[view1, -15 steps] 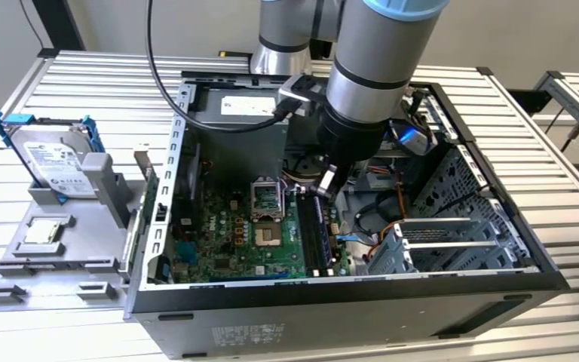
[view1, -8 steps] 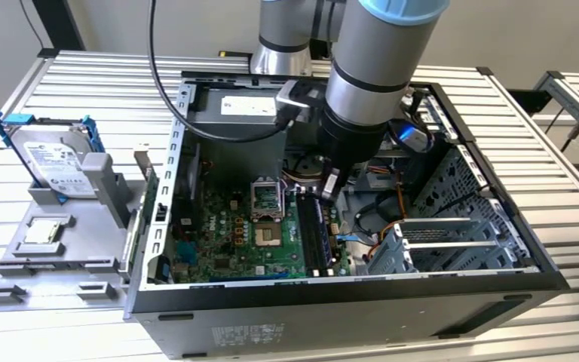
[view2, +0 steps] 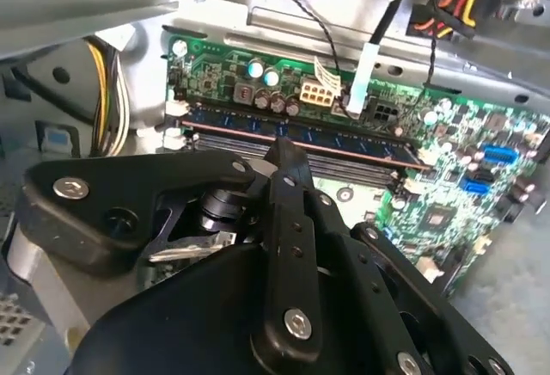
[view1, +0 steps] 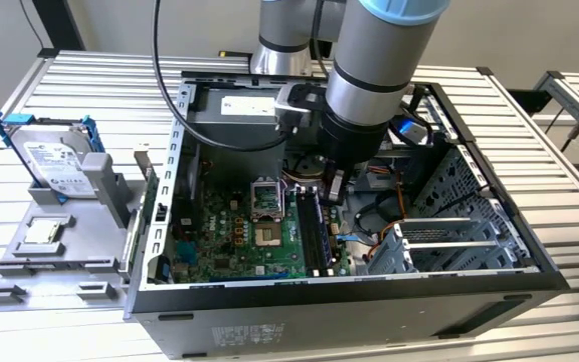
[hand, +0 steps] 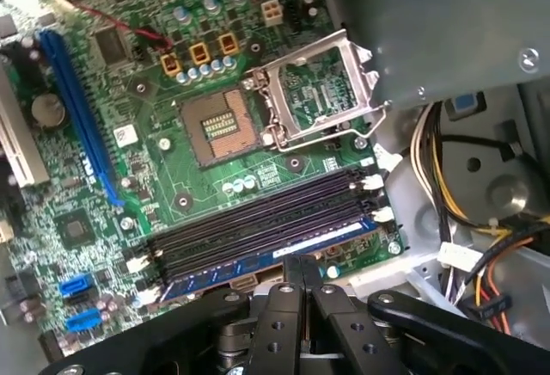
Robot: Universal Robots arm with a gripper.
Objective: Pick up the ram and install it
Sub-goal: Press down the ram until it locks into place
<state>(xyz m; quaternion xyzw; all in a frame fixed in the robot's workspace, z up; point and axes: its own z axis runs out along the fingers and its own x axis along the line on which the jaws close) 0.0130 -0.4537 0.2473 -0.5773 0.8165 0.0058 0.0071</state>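
The ram (hand: 258,263) is a blue stick standing in the motherboard slot nearest my gripper; in the second wrist view the ram (view2: 361,144) runs along the board's edge. In the exterior view my gripper (view1: 336,194) reaches down into the open computer case (view1: 470,283), over the far end of the black slots (view1: 315,226). The gripper (hand: 302,261) is shut, its two black fingers pressed together, tips right at the ram's upper edge. From the second wrist view the gripper (view2: 288,144) also sits on that edge. I cannot tell whether it touches.
Empty black slots (hand: 258,224) lie beside the ram, with the open CPU socket (hand: 225,126) beyond. Yellow and orange cables (hand: 447,186) hang near the slot ends. A metal drive cage (view1: 440,241) fills the case's right. A hard drive (view1: 56,162) stands on a grey fixture (view1: 48,253) at the exterior view's left.
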